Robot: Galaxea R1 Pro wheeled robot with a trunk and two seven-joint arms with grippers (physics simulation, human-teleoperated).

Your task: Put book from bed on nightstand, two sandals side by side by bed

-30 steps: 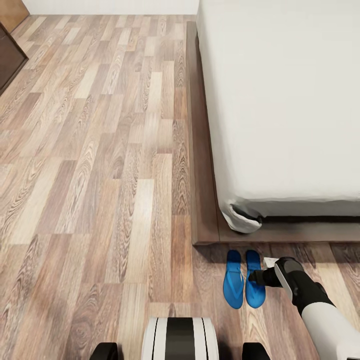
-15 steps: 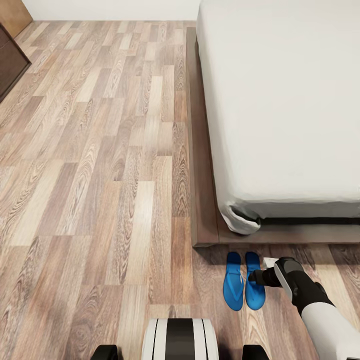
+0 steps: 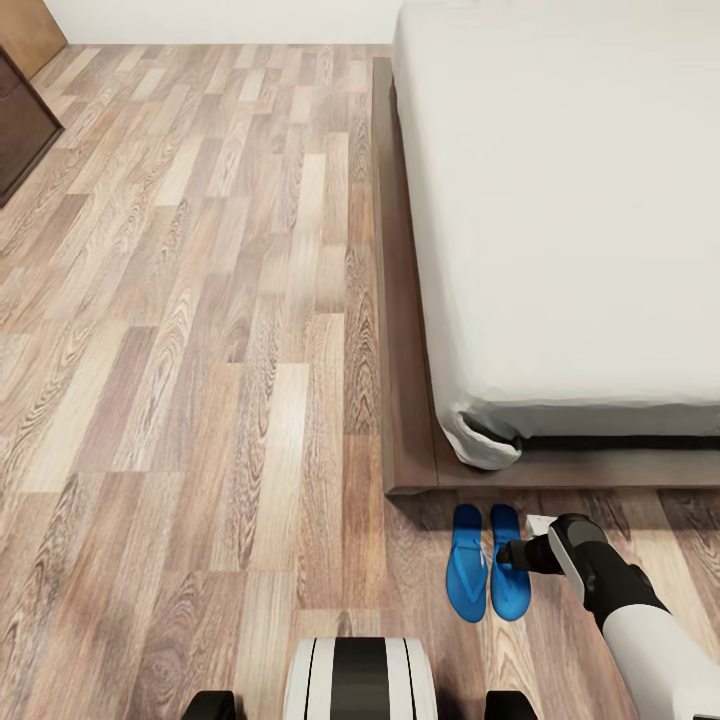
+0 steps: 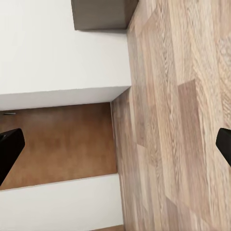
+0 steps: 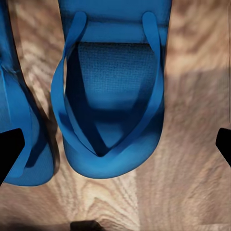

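Two bright blue sandals [image 3: 467,575] [image 3: 509,578] lie side by side on the wood floor, just off the foot corner of the bed [image 3: 560,200]. My right gripper [image 3: 506,553] hovers over the right-hand sandal [image 5: 113,96], open, its fingertips [image 5: 9,154] spread wide to either side of the toe strap and not touching it. An edge of the other sandal [image 5: 19,120] appears beside it. My left gripper [image 4: 115,147] is open with nothing between its fingers, over bare floor. The book and the nightstand are out of view.
The bed's dark wooden frame [image 3: 400,330] juts out past the mattress along its side and foot. A dark wooden cabinet [image 3: 20,110] stands at the far left. Wood-plank floor [image 3: 200,350] stretches wide to the left of the bed. My base [image 3: 360,680] is close behind the sandals.
The head view has shifted slightly, so the camera moved. The sandals and my right gripper hold the same place relative to each other.
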